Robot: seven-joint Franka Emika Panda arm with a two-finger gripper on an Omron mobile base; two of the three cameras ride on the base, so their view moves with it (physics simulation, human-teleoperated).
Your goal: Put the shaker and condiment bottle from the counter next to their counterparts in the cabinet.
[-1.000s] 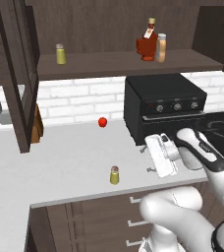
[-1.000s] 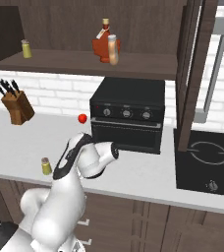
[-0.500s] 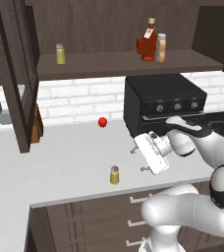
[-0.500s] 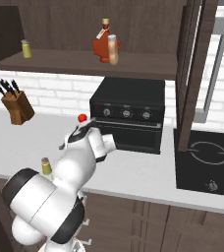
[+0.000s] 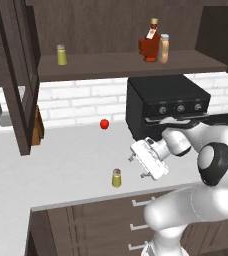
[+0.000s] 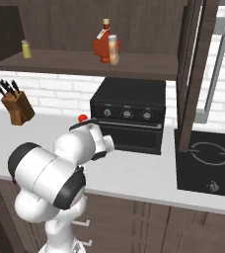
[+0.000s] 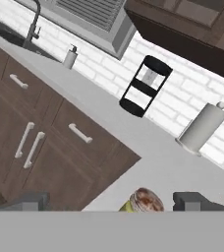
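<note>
Shaker (image 7: pixel 142 201) ahead of open tool (image 7: pixel 113 201) fingertips

My arm (image 5: pixel 196 200) has glossy white rounded shells with dark round joint caps; the hand (image 5: pixel 150 159) is a white boxy block with small dark fittings.

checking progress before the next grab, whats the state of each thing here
shaker: upright on the counter, not held
end effector: open, empty, beside the shaker
orange bottle: upright on the cabinet shelf, beside the red bottle
second shaker: upright on the shelf, far left
cabinet door: open
oven: door shut
</note>
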